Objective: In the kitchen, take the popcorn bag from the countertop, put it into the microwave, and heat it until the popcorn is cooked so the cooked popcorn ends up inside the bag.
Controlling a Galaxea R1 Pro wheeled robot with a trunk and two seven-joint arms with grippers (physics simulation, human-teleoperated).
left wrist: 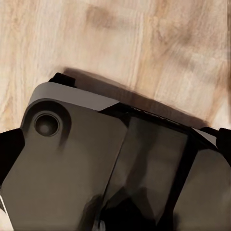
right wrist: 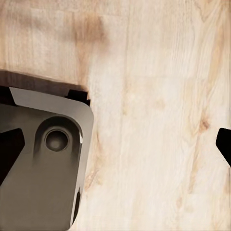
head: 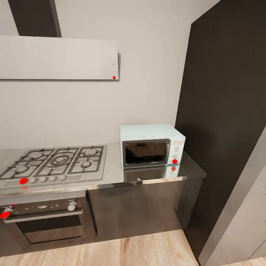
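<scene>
Microwave (head: 152,145) shut on countertop (head: 162,176) (beside hob (head: 55,162)), interior seemingly empty

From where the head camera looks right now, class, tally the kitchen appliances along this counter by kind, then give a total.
Microwave, pale blue, door shut: 1
Gas hob, steel, set in the countertop: 1
Built-in oven, under the hob: 1
Extractor hood, on the wall above: 1
Total: 4

Pale grey wall (head: 147,55) behind; dark tall cabinet (head: 229,111) at three o'clock; steel gas hob (head: 55,162) at nine; light wood plank floor (head: 147,251) at six.
</scene>
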